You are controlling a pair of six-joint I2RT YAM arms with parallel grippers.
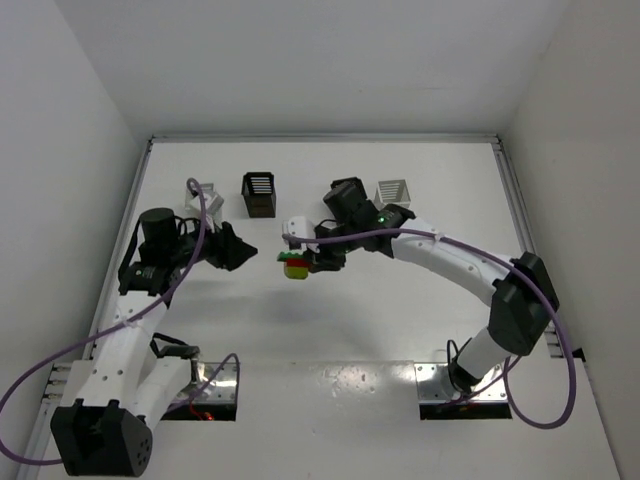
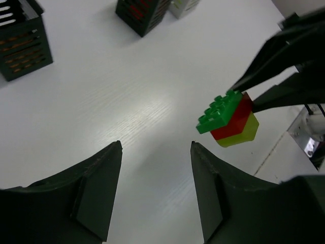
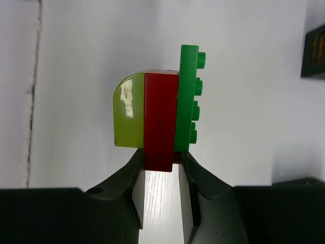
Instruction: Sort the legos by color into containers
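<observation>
A stack of three joined legos point(image 1: 295, 267) hangs above the table's middle: green plate point(image 3: 187, 99), red brick point(image 3: 160, 122), yellow-green rounded brick point(image 3: 128, 109). My right gripper point(image 3: 161, 158) is shut on the red brick's lower end; it shows from above too point(image 1: 312, 260). My left gripper point(image 2: 156, 148) is open and empty, pointing at the stack point(image 2: 228, 119) from the left, a short gap away point(image 1: 243, 253). The four containers stand in a row at the back: white bin point(image 1: 205, 197), black bin point(image 1: 259, 193), a second black bin point(image 1: 345, 192) partly behind my right arm, white bin point(image 1: 393, 191).
In the left wrist view a black bin point(image 2: 20, 43) shows orange pieces through its slats and another black bin point(image 2: 142, 14) shows red. A black bin corner point(image 3: 315, 51) is at the right wrist view's upper right. Walls close the table on three sides.
</observation>
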